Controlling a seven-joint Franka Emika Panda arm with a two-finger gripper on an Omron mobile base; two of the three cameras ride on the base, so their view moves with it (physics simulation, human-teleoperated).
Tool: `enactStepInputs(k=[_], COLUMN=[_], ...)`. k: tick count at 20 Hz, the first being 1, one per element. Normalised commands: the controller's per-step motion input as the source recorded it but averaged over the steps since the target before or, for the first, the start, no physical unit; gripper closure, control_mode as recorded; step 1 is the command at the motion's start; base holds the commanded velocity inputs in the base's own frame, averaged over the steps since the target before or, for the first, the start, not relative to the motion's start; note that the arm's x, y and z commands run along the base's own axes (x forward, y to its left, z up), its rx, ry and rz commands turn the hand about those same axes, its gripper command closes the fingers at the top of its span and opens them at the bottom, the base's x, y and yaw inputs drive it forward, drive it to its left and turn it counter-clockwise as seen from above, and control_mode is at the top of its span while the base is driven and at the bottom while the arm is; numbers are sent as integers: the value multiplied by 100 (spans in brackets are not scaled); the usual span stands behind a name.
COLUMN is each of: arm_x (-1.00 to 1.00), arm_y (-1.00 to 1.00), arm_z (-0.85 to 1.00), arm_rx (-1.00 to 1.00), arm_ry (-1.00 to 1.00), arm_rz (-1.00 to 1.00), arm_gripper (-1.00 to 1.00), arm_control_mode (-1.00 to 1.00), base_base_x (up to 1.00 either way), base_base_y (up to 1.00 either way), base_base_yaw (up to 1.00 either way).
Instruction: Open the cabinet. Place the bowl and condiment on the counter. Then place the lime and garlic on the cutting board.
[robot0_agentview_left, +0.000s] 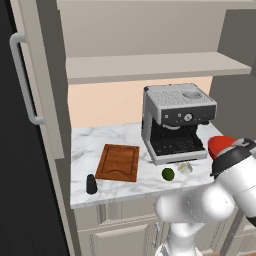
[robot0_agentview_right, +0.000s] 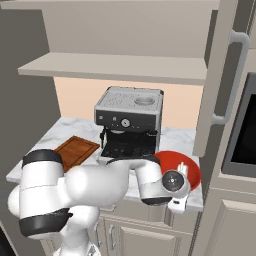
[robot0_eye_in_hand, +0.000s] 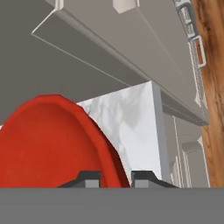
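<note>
While the bowl (robot0_agentview_right: 186, 167) sits at the right end of the counter (robot0_agentview_right: 60, 131) in the right base view, its glossy red rim reaches close to the counter's front edge, and the pincer (robot0_agentview_right: 181, 186) sits at that near rim with its jaws clenched on the rim. From the hand camera the bowl (robot0_eye_in_hand: 48, 144) takes the lower left, its rim curving down between the two fingertips (robot0_eye_in_hand: 89, 179), with veined white counter (robot0_eye_in_hand: 131, 113) to its right ending in a straight edge before the lower cupboard fronts.

Seen from the left base camera, the cabinet (robot0_agentview_left: 150, 67) stands open across the top, its door (robot0_agentview_left: 30, 80) swung out along the left edge and its single shelf bare. Below it a coffee machine (robot0_agentview_left: 175, 120) fills the back right of the counter (robot0_agentview_left: 100, 137). Left of centre lies the reddish-brown board (robot0_agentview_left: 118, 162), flat, with open marble all round it. At the board's lower left corner, near the front edge, stands the black shaker (robot0_agentview_left: 91, 184), upright. To the lower right of the board rests the dark-green lime (robot0_agentview_left: 168, 174), and just right of it the pale garlic (robot0_agentview_left: 185, 168), touching the machine's base. The bowl (robot0_agentview_left: 220, 145) shows at the right margin, partly behind the arm
</note>
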Motion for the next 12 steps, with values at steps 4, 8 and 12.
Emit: enactStepInputs(k=[4,8,12], arm_x=[0,0,16], arm_y=[-25,-16,-1], arm_z=[-12,-18,-18], arm_rx=[-1,-2,-2], arm_ry=[0,0,0], arm_rz=[0,0,0], arm_gripper=[100,100,100], arm_control_mode=[-100,-100,-100], base_base_x=[0,0,0], base_base_y=[0,0,0], base_base_yaw=[0,0,0])
